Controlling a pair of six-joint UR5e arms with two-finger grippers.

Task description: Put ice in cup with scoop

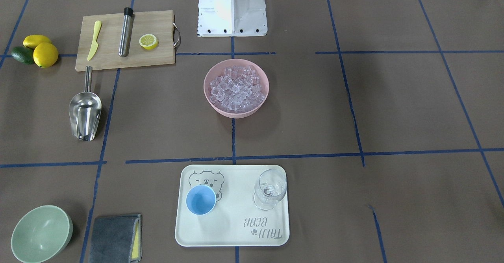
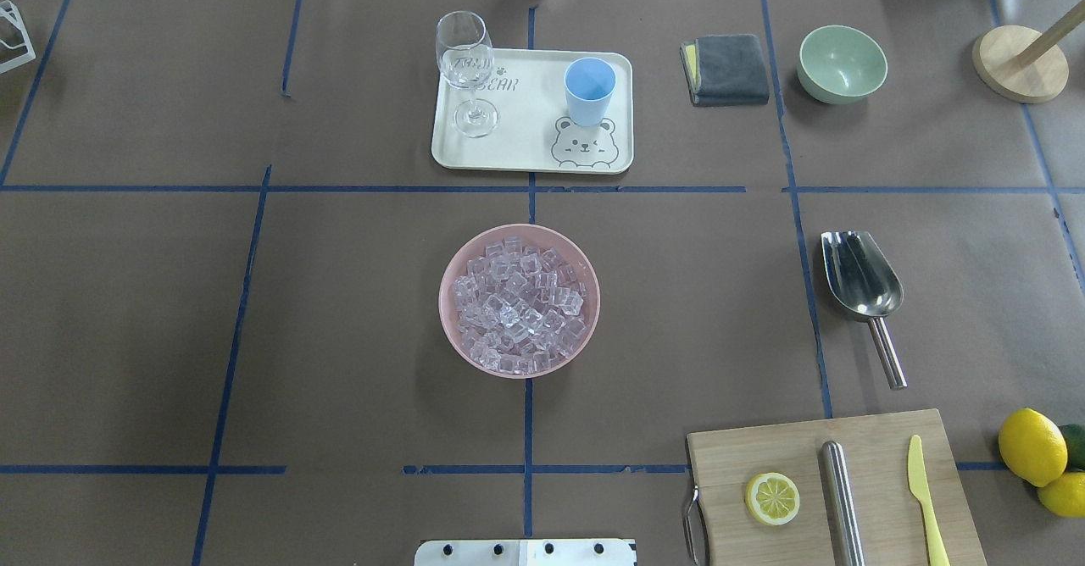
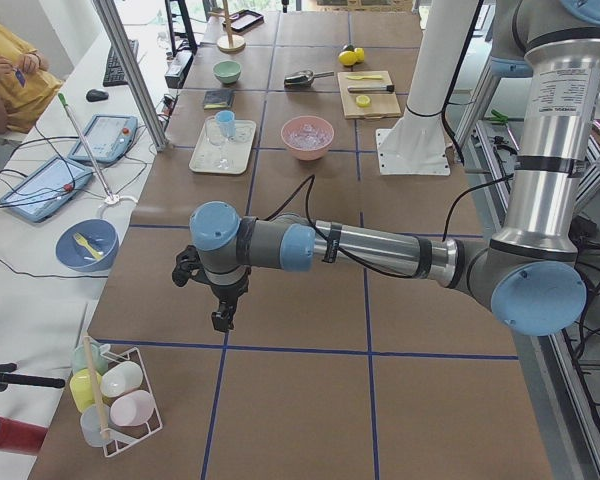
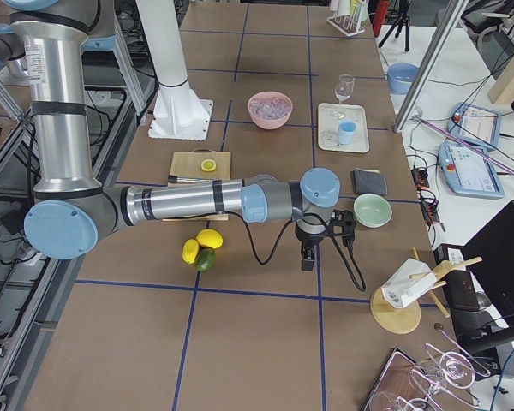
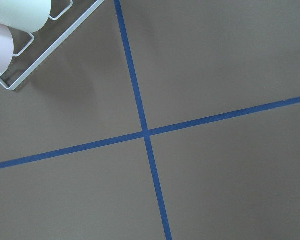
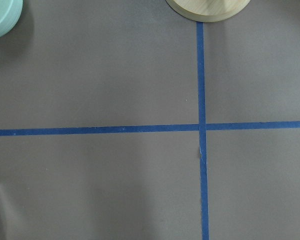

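1. Exterior left and right views: left gripper [image 3: 222, 320] and right gripper [image 4: 307, 261] hovered away from the task items; both open.
2. Ice [image 2: 519, 303] sat heaped in pink bowl [image 2: 447, 295], mid-table.
3. Scoop [image 2: 860, 282] lay untouched on robot's right. Task not started; next move likely right gripper grasping its handle.
4. Cup [image 2: 589, 90] stood empty on tray [image 2: 525, 155].

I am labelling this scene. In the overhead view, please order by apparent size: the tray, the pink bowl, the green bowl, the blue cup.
Largest to smallest:
tray
pink bowl
green bowl
blue cup
The pink bowl lies nearer the camera than the others, but the gaps are plain.
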